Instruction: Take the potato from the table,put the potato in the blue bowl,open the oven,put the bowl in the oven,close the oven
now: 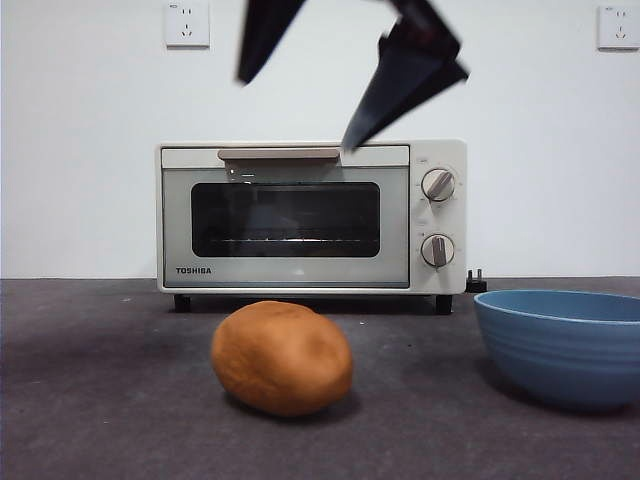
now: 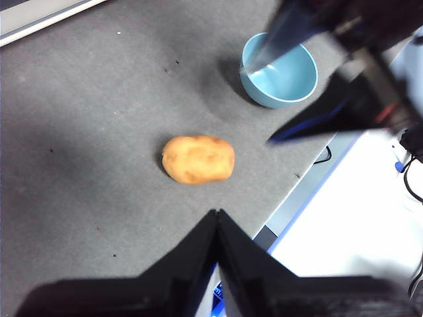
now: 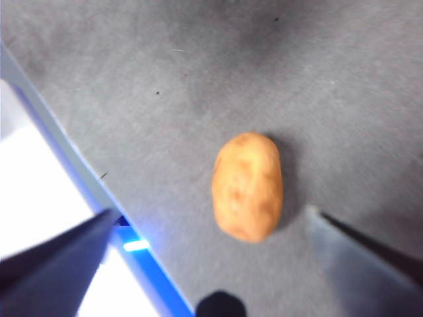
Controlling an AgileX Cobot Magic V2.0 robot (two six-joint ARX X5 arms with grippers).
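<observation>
Dark grey table (image 1: 110, 400), white wall (image 1: 80, 120) behind. Right gripper (image 3: 208, 228) spread wide above potato (image 3: 248, 187), empty. Left gripper (image 2: 217, 221) closed, empty, waiting.

Front view is evenly lit and sharp: soft shadow under the potato (image 1: 282, 357) and the blue bowl (image 1: 562, 345), faint reflections on the oven (image 1: 311, 216) glass, dark gripper (image 1: 345, 75) shapes at top centre slightly soft against the bright wall. Left wrist view is a bit soft, with the white area at lower right blown out, a broad dim shadow patch on the table (image 2: 99, 132) at centre left and another beside the bowl at upper centre, and the other gripper blurred at upper right. Right wrist view is the worst: overall motion blur, jaws at both lower corners smeared, overexposed white at lower left with a blue glare spot.
</observation>
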